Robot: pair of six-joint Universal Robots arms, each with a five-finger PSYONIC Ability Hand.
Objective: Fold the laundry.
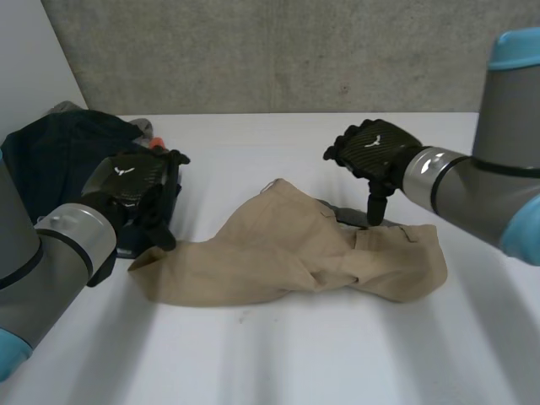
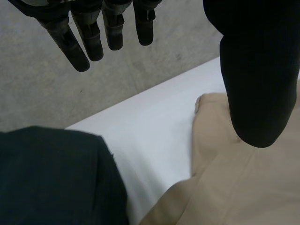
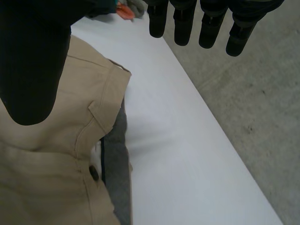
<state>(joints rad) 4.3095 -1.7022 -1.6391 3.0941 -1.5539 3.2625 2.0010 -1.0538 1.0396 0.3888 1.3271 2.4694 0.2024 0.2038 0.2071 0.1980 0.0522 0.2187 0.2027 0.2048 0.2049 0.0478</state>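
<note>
A crumpled pair of tan trousers (image 1: pixel 295 253) lies across the middle of the white table (image 1: pixel 278 354); the tan cloth (image 2: pixel 234 187) also lies below my left thumb, and its waistband with a button (image 3: pixel 61 154) below my right thumb. A grey cloth (image 3: pixel 119 173) peeks from under the waistband. My left hand (image 1: pixel 135 190) hovers open above the trousers' left end, fingers (image 2: pixel 89 33) straight and holding nothing. My right hand (image 1: pixel 375 152) hovers open above the trousers' right end, fingers (image 3: pixel 206 23) straight, thumb pointing down, holding nothing.
A heap of dark blue-green clothes (image 1: pixel 59 160) sits at the table's left, beside my left hand, with the same dark cloth (image 2: pixel 51 178) close by the tan trousers. Small orange and grey items (image 1: pixel 150 132) lie behind the heap. A concrete wall (image 1: pixel 278 51) backs the table.
</note>
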